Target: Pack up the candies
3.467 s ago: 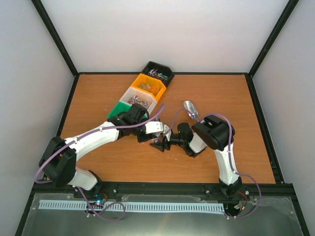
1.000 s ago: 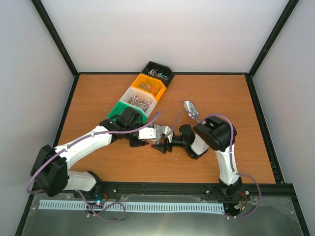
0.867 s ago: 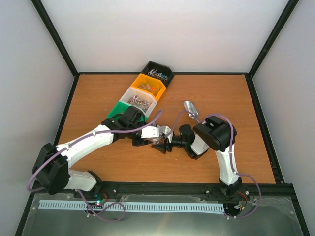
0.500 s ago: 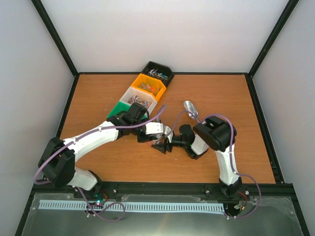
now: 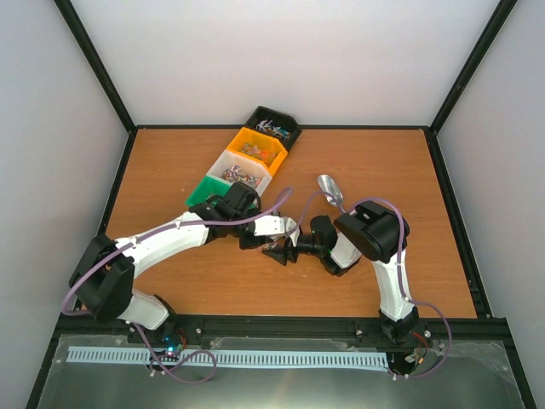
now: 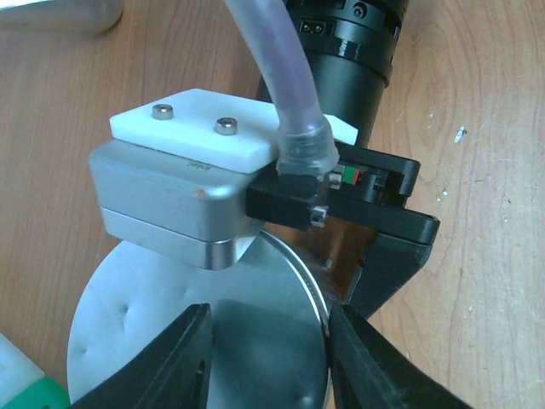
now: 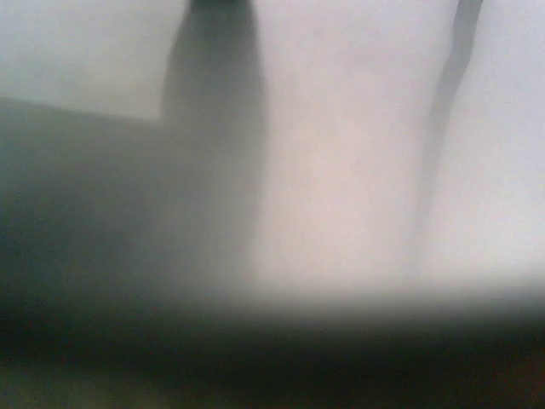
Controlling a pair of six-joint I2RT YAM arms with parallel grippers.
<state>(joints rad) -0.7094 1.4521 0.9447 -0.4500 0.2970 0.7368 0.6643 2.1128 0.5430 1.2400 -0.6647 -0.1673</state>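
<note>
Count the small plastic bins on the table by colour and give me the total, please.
black bin: 1
orange bin: 1
white bin: 1
green bin: 1
Total: 4
</note>
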